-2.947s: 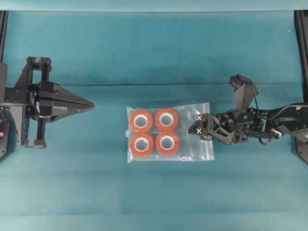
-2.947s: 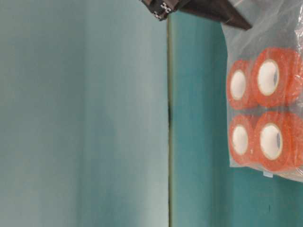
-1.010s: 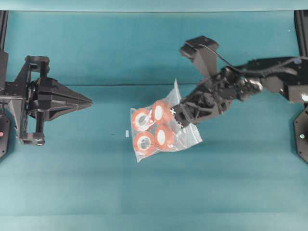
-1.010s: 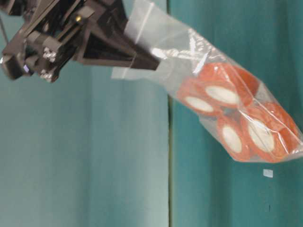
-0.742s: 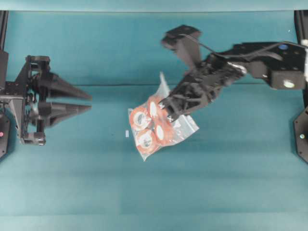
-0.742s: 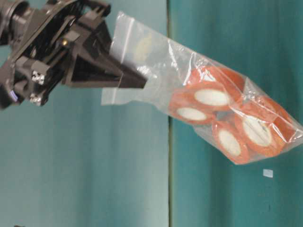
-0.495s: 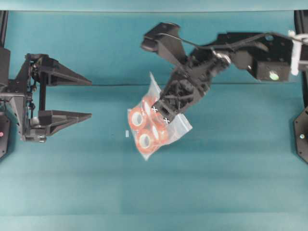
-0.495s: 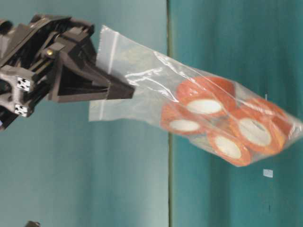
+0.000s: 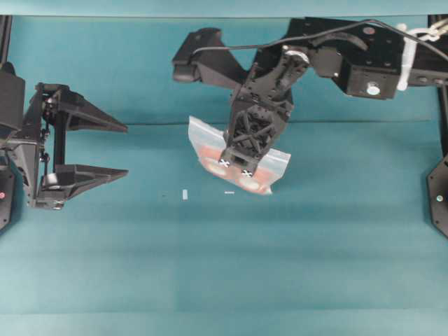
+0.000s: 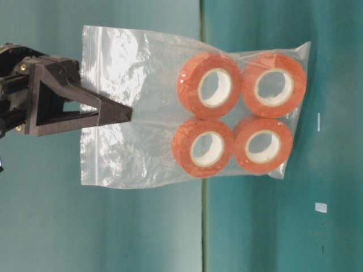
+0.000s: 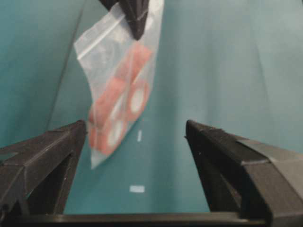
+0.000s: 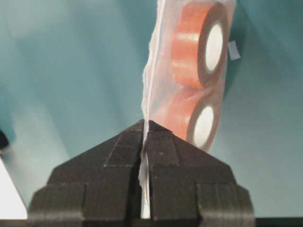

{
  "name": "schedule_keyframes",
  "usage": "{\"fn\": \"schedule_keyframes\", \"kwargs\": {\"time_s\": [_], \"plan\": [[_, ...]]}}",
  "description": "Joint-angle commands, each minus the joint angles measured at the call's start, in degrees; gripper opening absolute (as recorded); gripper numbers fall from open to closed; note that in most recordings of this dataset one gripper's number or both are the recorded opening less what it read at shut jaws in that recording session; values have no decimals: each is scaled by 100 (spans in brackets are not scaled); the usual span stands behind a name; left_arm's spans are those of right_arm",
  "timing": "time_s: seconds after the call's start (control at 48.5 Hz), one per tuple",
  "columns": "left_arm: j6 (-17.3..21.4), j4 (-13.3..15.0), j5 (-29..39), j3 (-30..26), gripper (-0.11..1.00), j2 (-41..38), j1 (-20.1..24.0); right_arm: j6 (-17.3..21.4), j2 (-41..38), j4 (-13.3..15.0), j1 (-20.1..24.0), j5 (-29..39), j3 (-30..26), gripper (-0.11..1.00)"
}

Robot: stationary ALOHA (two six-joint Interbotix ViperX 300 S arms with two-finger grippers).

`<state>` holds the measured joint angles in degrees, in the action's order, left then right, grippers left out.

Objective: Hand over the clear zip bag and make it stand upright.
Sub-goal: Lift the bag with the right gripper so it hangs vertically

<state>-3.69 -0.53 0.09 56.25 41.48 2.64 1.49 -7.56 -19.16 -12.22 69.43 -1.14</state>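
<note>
Two small white scraps (image 9: pixel 185 194) lie on the teal cloth-covered table (image 9: pixel 224 280) near its middle. Our right gripper (image 9: pixel 236 166) pinches the clear zip bag (image 10: pixel 170 107) of four orange rolls, hanging mid-table; our left gripper (image 9: pixel 115 150) gapes wide, holding nothing.

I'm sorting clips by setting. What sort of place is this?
Probably a lab bench for two-arm robot trials: a teal cloth-covered table, the left gripper and right gripper, and only the clear zip bag as a test item.
</note>
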Motion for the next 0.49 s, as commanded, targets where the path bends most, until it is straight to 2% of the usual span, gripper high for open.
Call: {"fn": "schedule_keyframes", "kwargs": {"time_s": [0.0, 0.165, 0.474], "plan": [[9, -9, -26, -53, 93, 9, 0, -237, 53, -18, 9, 53, -141, 1], [9, -9, -26, -53, 93, 9, 0, -545, 44, 44, 35, 62, -79, 1], [0, -9, -26, -44, 93, -9, 0, -1512, 35, 668, 325, 26, -9, 1]]}}
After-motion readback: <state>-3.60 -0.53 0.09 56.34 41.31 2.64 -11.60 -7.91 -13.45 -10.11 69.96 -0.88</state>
